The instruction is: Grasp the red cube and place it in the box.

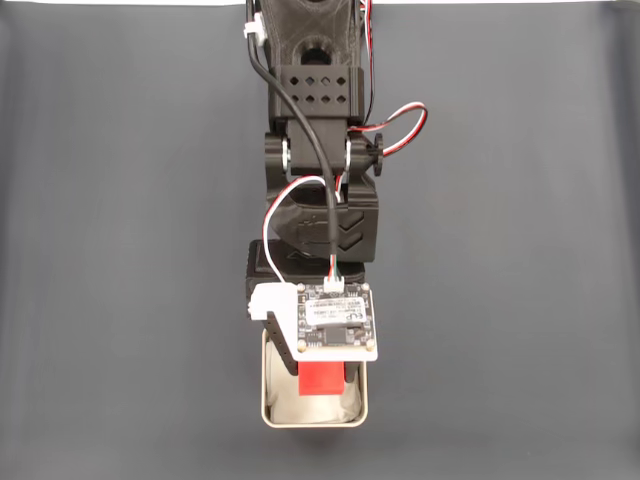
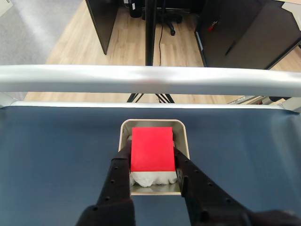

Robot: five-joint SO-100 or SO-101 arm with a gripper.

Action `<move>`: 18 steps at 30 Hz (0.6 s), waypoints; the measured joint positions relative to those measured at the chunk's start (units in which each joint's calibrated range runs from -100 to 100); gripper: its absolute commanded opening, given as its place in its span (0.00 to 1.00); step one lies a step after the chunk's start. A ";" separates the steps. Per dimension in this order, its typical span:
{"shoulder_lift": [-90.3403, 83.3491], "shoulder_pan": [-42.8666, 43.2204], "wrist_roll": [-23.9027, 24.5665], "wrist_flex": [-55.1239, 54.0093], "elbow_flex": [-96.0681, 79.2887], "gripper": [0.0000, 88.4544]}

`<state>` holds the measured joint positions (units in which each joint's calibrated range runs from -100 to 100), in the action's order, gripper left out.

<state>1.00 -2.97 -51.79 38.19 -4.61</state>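
Seen from the wrist, the gripper [image 2: 153,162] holds the red cube [image 2: 152,148] between its two black fingers [image 2: 120,172], directly over the box [image 2: 185,141] and its crumpled white lining [image 2: 153,178] — whether the cube touches the lining cannot be told. From the fixed view, the arm [image 1: 322,200] reaches down the dark mat [image 1: 120,250], the cube [image 1: 321,379] peeking out beneath the camera board [image 1: 338,318] — inside the box's [image 1: 267,400] outline.

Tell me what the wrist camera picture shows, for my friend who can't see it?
The black gripper holds a red cube between its fingers, over a silver box lined with white paper. The box sits on a dark blue table, with a metal rail and wooden floor beyond.
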 measured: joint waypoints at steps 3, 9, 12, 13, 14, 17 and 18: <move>0.00 0.00 0.24 0.00 0.00 0.10; 0.00 0.00 0.68 0.00 0.00 0.35; 0.00 0.00 0.68 0.00 -0.36 0.41; 0.00 0.00 0.68 0.00 -0.54 0.43; 0.00 0.00 0.68 0.00 -0.81 0.44; 0.00 0.00 0.44 0.00 -1.36 0.46; 0.00 0.00 0.34 0.00 -1.45 0.47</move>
<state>1.00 -2.97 -51.45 38.19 -6.06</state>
